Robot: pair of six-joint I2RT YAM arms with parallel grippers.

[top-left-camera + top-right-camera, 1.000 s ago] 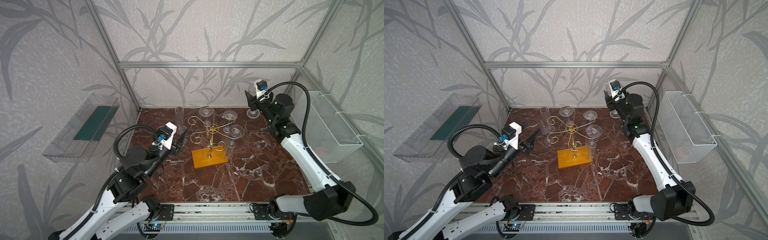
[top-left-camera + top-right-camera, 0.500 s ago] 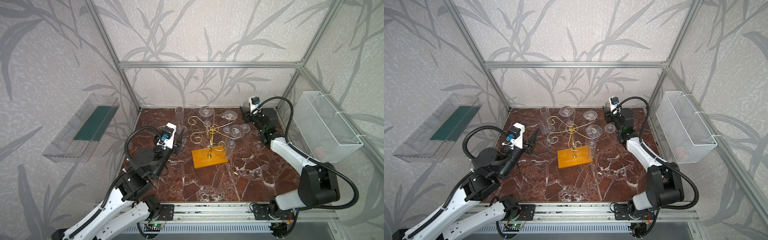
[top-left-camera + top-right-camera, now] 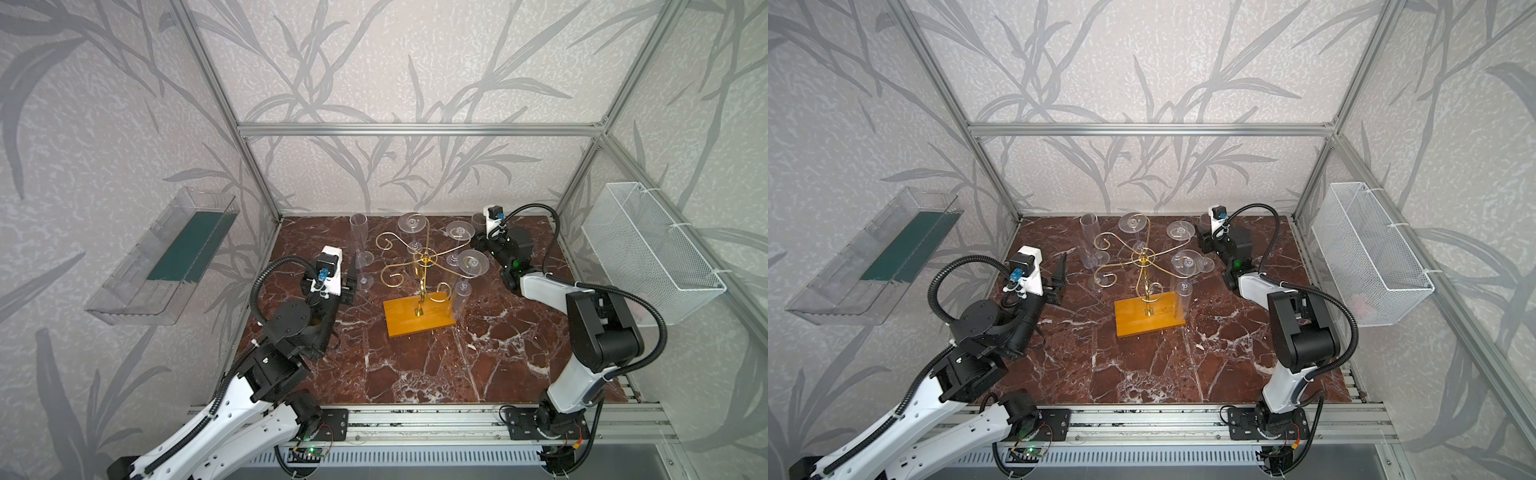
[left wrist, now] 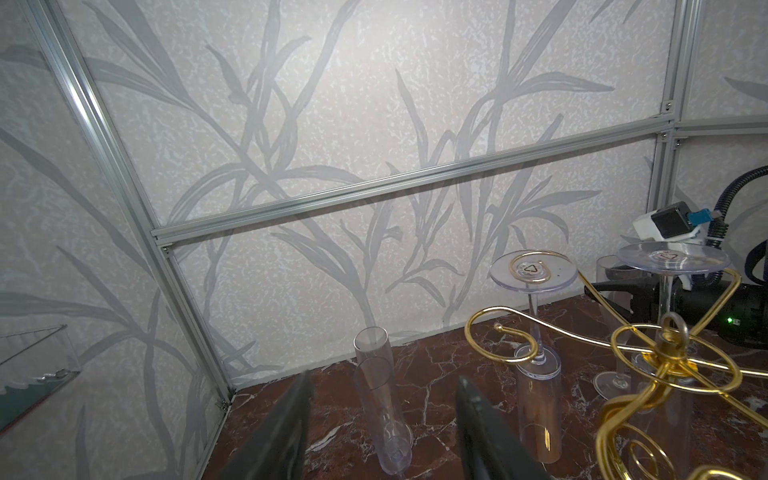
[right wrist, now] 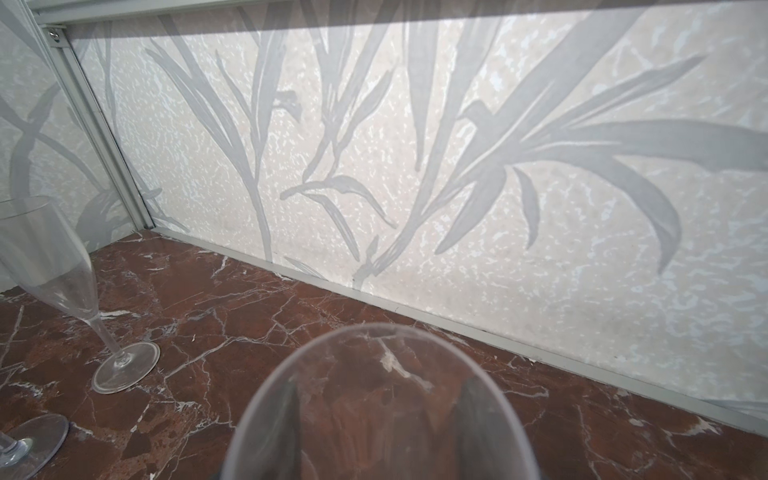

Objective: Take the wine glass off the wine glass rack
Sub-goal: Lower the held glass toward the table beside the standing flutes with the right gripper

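A glass (image 5: 376, 361) is being gripped by the right claw (image 5: 382, 399) at one o'clock of the rack (image 3: 422, 266), which is standing mid-worktop (image 3: 415, 365). The left claw (image 4: 384, 378) is being held open, empty, at nine o'clock.

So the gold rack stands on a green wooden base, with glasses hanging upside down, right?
No: the base is orange-yellow, not green, as both top views show. The gold rack does stand on it, with glasses hanging upside down.

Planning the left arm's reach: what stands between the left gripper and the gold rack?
Two upright clear flutes, standing on the table; both top views show them.
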